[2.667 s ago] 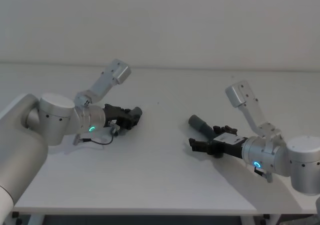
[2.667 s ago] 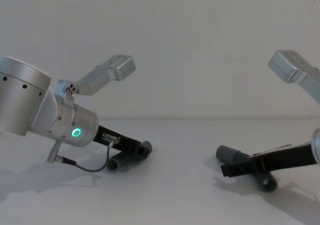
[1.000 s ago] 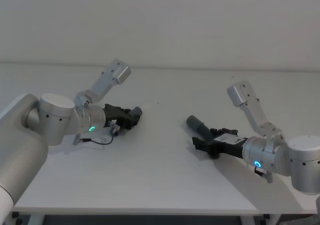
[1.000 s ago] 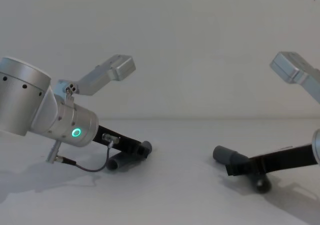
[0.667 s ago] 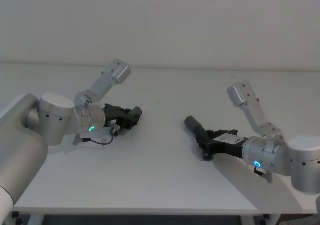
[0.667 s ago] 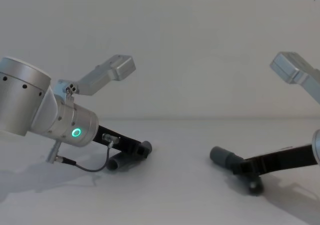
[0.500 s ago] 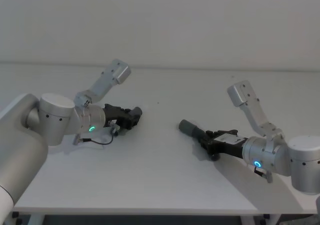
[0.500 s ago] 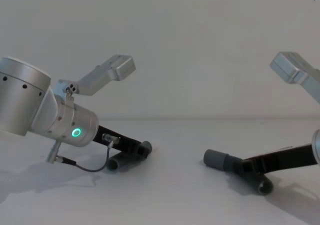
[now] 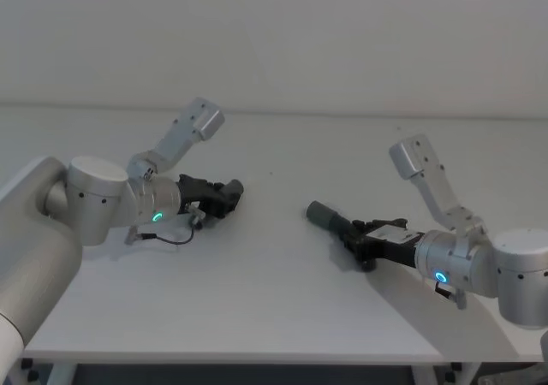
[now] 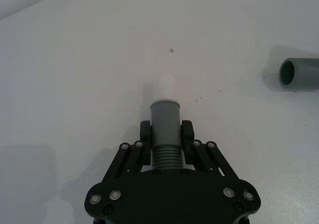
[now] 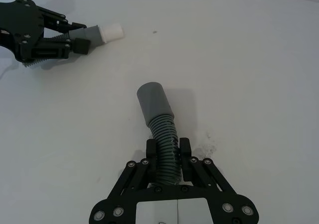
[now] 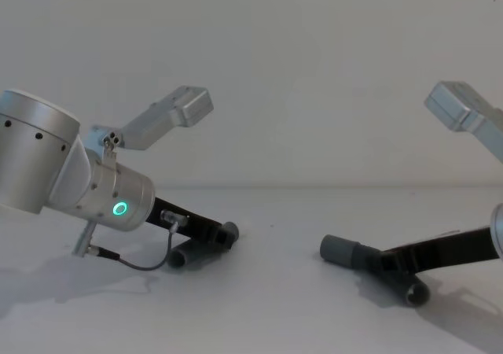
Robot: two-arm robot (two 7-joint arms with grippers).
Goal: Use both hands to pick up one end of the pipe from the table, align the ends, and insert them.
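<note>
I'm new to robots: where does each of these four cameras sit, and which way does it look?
Head: high on the robot, facing forward and down at the table; shows the left gripper and right gripper.
Chest: lower, facing across the table; sees both grippers from the side.
Left wrist: looks along its own gripper, which clamps the short piece.
Right wrist: likewise, its gripper clamping the longer piece.
Shared: each wrist view also catches the other piece farther off.

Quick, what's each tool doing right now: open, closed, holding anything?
Left tool: closed on the short pipe piece, behind its whitish tip.
Right tool: closed on the longer pipe piece, behind its collar.
</note>
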